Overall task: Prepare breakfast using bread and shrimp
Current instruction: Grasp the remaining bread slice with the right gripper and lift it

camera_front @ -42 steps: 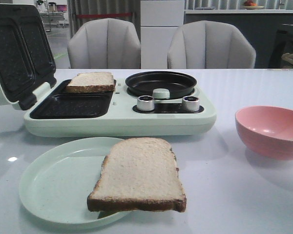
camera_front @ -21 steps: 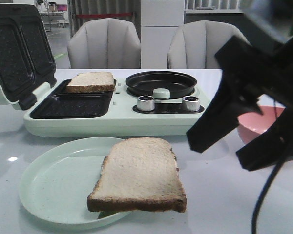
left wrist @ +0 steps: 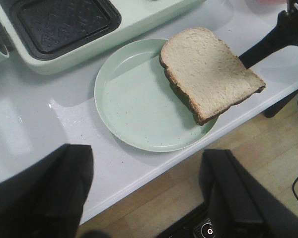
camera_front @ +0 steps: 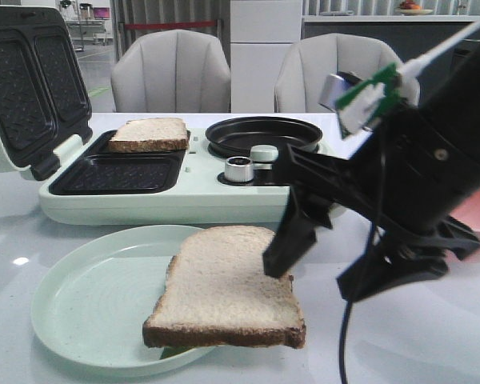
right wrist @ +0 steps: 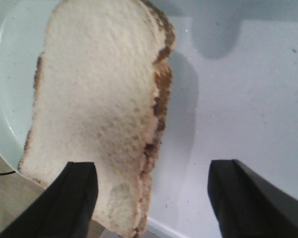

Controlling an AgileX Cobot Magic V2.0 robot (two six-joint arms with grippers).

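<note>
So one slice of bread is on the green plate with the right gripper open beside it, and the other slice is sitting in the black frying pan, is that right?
Not quite. The second slice of bread lies in the sandwich maker's far tray, not in the frying pan, as the front view shows. The rest holds: the other slice rests on the green plate, and the right gripper is open beside it.

Setting: a staged dining-kitchen room.
Surface: glossy white table.
Appliance: pale green breakfast maker with black waffle-patterned plates.
Seating: two grey padded chairs.
Background: white cabinet, dark counter.
</note>
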